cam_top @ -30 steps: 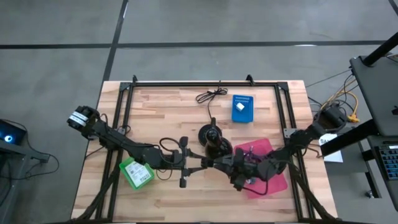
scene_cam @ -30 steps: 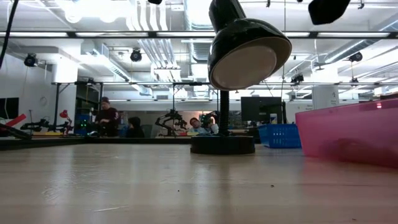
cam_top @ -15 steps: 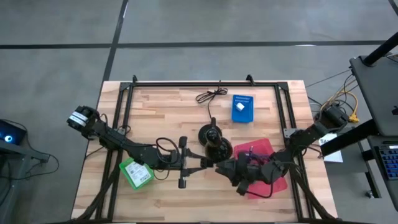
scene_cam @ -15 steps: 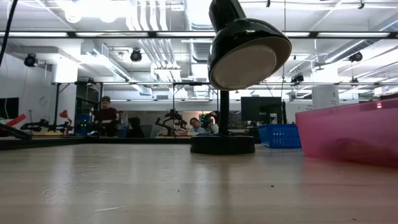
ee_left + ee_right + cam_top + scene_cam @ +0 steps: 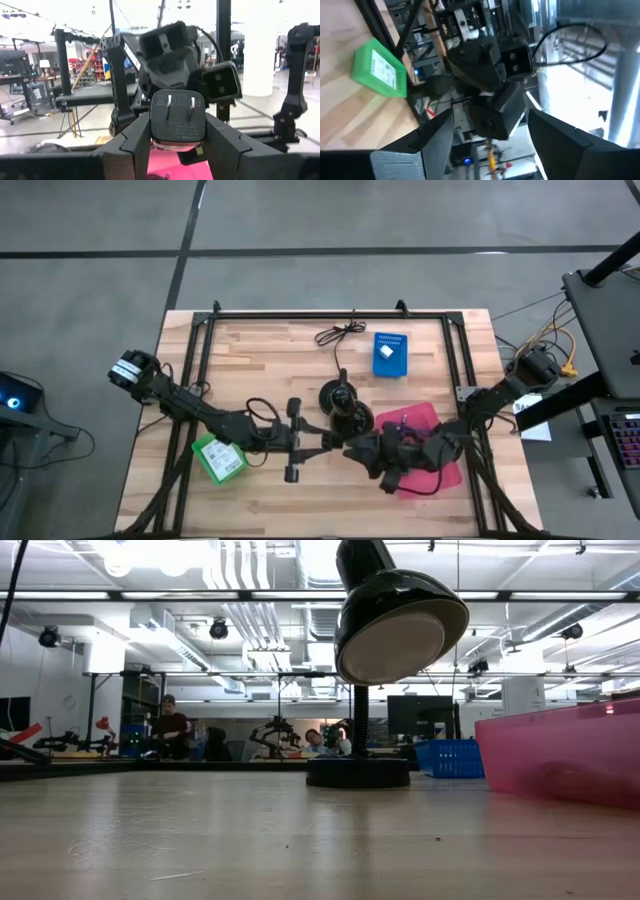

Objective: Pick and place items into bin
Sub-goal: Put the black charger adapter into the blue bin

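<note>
**A:** What lay around the pincers, biggest thing first?

**B:** The wooden surface [image 5: 250, 360] was under both arms. The pink bin [image 5: 425, 418] sat directly behind the right pincer [image 5: 356, 450], under that arm's wrist. From the left pincer [image 5: 332, 443] the bin was straight ahead, past the other pincer.

**A:** And the black lamp?

**B:** The lamp [image 5: 345, 405] stood just beside the spot where the 2 pincers met, on the side towards the surface's far edge. That was the tight side. The near side was bare wood, with open room.

**A:** Other items?

**B:** A green box [image 5: 220, 457] lay behind the left pincer, beside its forearm. A blue box [image 5: 390, 354] and a coiled black cable [image 5: 338, 333] lay well apart from both pincers, beyond the lamp.

**A:** Which item was in hand?

**B:** The black plug cube [image 5: 177, 121]. The left pincer was pinching it by 2 opposite sides, off the surface. Its 2 prongs pointed back along the left arm, and its plain end faced the right pincer.

**A:** And the right pincer?

**B:** It was spread wide, facing the cube head-on and just beside it. I couldn't tell whether they touched.

**A:** So, a handover?

**B:** I'd judge so. The right arm was nearer the bin, and the cube lay straight ahead of its spread fingers, so a short straight advance, kept clear of the lamp, looked enough.
</note>
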`<state>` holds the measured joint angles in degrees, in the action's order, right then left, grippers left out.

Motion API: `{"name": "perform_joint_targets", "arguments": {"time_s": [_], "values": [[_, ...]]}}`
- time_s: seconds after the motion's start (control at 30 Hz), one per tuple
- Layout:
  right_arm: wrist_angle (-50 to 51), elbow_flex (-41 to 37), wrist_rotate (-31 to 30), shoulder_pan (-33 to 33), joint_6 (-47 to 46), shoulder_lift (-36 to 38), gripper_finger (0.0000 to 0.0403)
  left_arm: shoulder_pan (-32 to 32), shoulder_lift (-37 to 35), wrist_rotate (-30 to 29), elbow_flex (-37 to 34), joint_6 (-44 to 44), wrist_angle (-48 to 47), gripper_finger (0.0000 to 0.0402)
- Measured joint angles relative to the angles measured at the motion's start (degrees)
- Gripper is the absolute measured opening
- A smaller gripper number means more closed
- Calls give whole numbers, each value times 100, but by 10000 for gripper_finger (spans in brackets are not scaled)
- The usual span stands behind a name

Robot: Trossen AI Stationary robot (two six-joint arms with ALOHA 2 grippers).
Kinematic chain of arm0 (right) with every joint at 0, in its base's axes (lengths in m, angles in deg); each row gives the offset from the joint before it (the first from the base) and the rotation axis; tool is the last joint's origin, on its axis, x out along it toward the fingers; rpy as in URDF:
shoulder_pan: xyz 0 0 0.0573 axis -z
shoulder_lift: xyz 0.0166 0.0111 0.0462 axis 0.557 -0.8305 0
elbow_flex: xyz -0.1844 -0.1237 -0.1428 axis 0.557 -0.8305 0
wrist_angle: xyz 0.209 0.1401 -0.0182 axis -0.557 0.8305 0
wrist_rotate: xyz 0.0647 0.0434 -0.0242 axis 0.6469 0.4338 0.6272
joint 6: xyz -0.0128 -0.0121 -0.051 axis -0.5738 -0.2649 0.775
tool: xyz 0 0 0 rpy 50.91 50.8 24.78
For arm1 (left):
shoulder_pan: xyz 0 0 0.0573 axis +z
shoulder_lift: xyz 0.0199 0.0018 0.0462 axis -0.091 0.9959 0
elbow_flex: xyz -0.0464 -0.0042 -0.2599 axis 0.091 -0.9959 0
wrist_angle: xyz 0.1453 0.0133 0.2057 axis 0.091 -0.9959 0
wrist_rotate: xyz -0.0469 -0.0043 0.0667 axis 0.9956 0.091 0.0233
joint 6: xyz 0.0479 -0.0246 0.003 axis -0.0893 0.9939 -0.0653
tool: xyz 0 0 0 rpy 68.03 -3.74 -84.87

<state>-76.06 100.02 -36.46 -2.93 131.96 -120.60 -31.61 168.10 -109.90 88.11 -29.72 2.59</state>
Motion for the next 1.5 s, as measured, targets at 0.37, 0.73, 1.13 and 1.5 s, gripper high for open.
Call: {"name": "perform_joint_targets", "arguments": {"time_s": [0.37, 0.73, 1.13, 1.5], "values": [[-283, 298, 18, 18, 1009, 2, 240, 12, 0, 121, 0, -24, 707, 131], [-252, 766, 233, 181, 1364, -15, 240, 56, 0, 452, 11, -52, 1378, 131], [353, 1075, 634, 412, 1516, -42, 240, 92, 0, 567, 15, -150, 1557, 131], [362, 1179, 971, 662, 1514, -42, 240, 94, 0, 567, 72, -153, 1600, 131]]}}
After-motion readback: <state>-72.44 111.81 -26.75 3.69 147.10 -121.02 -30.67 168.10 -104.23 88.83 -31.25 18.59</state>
